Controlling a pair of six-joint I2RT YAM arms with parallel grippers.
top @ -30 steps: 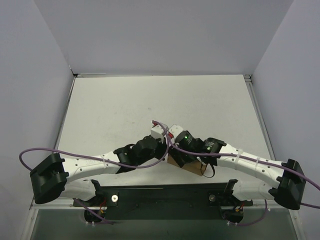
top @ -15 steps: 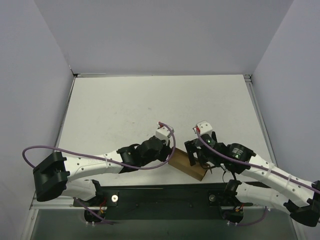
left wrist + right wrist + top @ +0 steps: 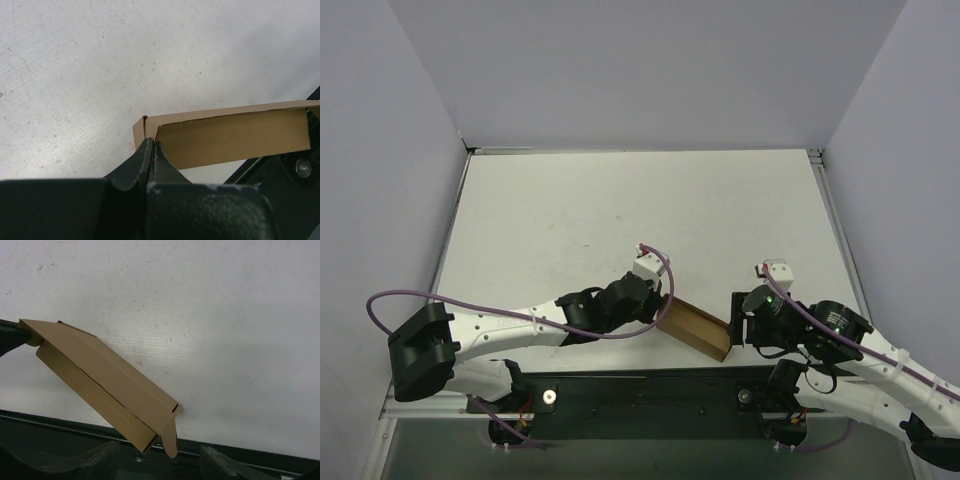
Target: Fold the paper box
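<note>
Brown cardboard, the paper box [image 3: 697, 330] lies in the lower centre of the overhead view, at the near edge of the worktop [image 3: 620, 210], and appears largely formed into a flat rectangular sleeve. Left gripper [image 3: 151, 145]: jaws clenched on a flap at the box's left end. Right gripper [image 3: 740, 322]: jaws released, just beside the right end, not touching it. A loose tab [image 3: 170, 440] projects at that end. Judgement: the step in hand is closing this end. Recommended: left grip serves as anchor; right jaws approach squarely, press the tab along its crease and avoid crushing the sleeve wall
</note>
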